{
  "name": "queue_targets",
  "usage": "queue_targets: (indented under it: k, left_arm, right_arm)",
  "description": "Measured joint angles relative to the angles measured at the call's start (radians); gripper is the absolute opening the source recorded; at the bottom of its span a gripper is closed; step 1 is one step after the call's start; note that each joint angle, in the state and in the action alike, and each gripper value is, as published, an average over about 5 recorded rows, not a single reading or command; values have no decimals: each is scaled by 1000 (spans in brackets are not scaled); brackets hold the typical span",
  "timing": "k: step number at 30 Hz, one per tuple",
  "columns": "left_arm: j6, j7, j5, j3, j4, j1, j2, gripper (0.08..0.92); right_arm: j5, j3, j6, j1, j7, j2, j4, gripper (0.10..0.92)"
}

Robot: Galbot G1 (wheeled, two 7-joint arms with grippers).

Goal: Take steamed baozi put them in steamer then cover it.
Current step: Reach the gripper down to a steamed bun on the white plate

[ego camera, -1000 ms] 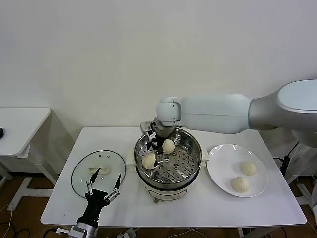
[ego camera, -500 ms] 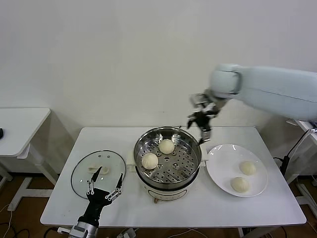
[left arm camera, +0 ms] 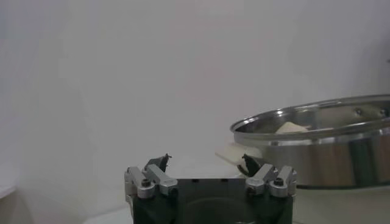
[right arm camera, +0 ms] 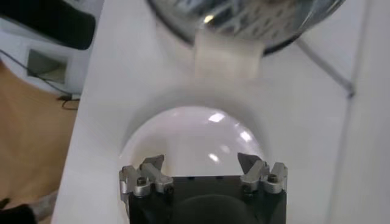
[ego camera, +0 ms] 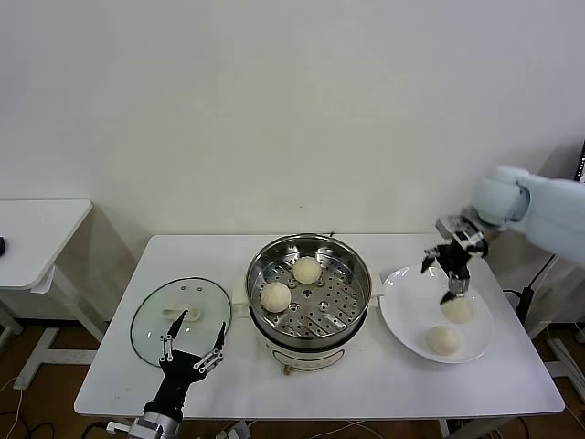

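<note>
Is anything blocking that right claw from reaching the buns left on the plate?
Nothing visible does. The right end effector, open, is moving high above the plate; the nearer baozi sits uncovered right below it, the other baozi beside it.

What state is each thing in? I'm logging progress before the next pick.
steamer: uncovered, two baozi on its tray.
baozi in steamer: two, apart.
baozi on plate: two, waiting.
plate: flat on the table.
glass lid: off, lying left of the steamer.
right gripper: open, empty, above the plate.
left gripper: open, idle near the lid.

No readable text, labels or numbers appear anywhere.
</note>
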Motion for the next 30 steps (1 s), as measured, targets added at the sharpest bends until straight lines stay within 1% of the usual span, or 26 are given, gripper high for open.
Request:
queue_targets:
  k: [12, 25, 27, 30]
  left_arm:
    - [-5, -2, 4, 0, 15, 0, 0, 823]
    - [-6, -3, 6, -6, 16, 6, 8, 823]
    - [-6, -4, 5, -5, 15, 6, 7, 823]
    - [-5, -4, 4, -3, 11, 7, 6, 823]
  right_arm:
    - [-59, 81, 21, -206, 42, -20, -75, 823]
    - [-74, 141, 26, -315, 104, -7, -117, 818]
    - [-74, 148, 26, -323, 109, -6, -118, 799]
    - [-76, 155, 29, -329, 114, -9, -117, 747]
